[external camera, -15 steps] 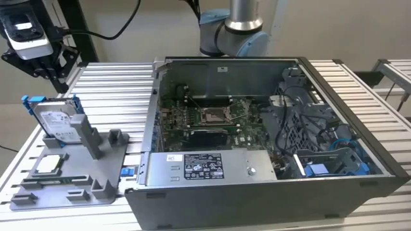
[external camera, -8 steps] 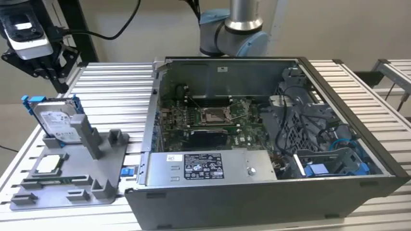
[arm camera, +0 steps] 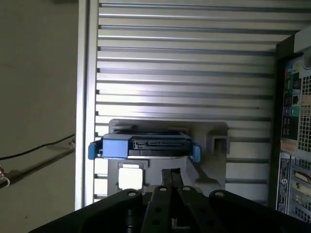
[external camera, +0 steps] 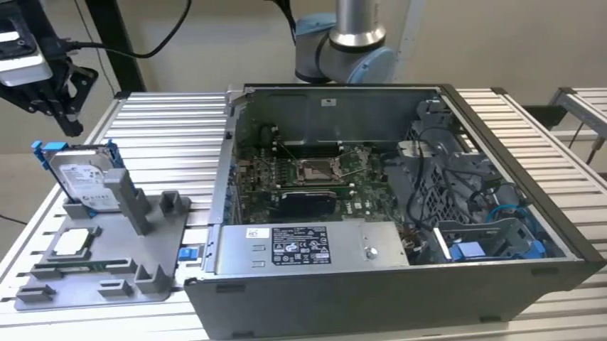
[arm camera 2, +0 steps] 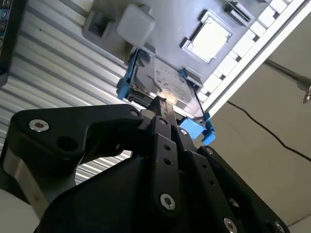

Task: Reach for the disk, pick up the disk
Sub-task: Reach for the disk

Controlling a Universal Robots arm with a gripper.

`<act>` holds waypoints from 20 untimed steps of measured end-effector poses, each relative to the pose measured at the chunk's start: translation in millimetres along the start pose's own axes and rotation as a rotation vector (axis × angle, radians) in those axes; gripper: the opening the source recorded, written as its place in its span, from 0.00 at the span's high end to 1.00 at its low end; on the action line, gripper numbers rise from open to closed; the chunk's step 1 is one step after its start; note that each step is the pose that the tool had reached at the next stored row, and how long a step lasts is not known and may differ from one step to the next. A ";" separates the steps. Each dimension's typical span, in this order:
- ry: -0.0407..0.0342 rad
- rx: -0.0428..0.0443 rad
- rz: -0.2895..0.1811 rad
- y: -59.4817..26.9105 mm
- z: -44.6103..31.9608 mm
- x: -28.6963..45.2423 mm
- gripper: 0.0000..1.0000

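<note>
On the exterior view's left side of the ribbed aluminium table (external camera: 161,121), the flat silver-grey disk with its white printed label and bright blue plastic rails (external camera: 84,177) stands on edge in a slot of the grey plastic holder tray (external camera: 109,273). Its long axis runs roughly upright with a slight lean. Its labelled broad face is turned towards the exterior camera, and the blue rails run up its two narrow sides. In the first wrist view the disk (arm camera: 146,144) shows its upper short edge, a dark connector strip between the two blue rail ends, pointing up towards the arm. In the second wrist view the labelled face (arm camera 2: 165,80) is seen at a slant. The black gripper (external camera: 72,130) hangs above the disk and a little to the exterior view's left, apart from it. Its two slim fingers are pressed together on nothing, as the first wrist view (arm camera: 171,173) shows. A small square silver chip (external camera: 76,243) lies flat in the same tray, nearer the exterior camera than the disk. The open grey metal computer case (external camera: 379,298) sits to the exterior view's right of the tray, and the arm's grey and blue base (external camera: 346,50) rises behind it.
</note>
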State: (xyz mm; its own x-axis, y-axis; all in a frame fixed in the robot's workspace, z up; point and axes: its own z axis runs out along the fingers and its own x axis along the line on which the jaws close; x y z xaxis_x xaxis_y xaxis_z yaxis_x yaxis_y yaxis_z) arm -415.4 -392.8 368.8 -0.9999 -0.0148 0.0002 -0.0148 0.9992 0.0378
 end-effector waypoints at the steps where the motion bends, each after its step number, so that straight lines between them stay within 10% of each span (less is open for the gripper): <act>1: -0.0001 0.0001 0.000 1.2 0.1 4.6 1.00; 11: -0.0001 0.0006 0.000 21.5 1.6 47.7 1.00; 20: 0.0002 0.0006 -0.007 21.8 1.7 51.2 1.00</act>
State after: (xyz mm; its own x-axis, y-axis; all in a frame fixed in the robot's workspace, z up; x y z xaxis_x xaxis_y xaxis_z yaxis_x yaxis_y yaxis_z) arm -466.9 -371.7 367.9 -0.9998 -0.0219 0.0001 -0.0219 0.9991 0.0372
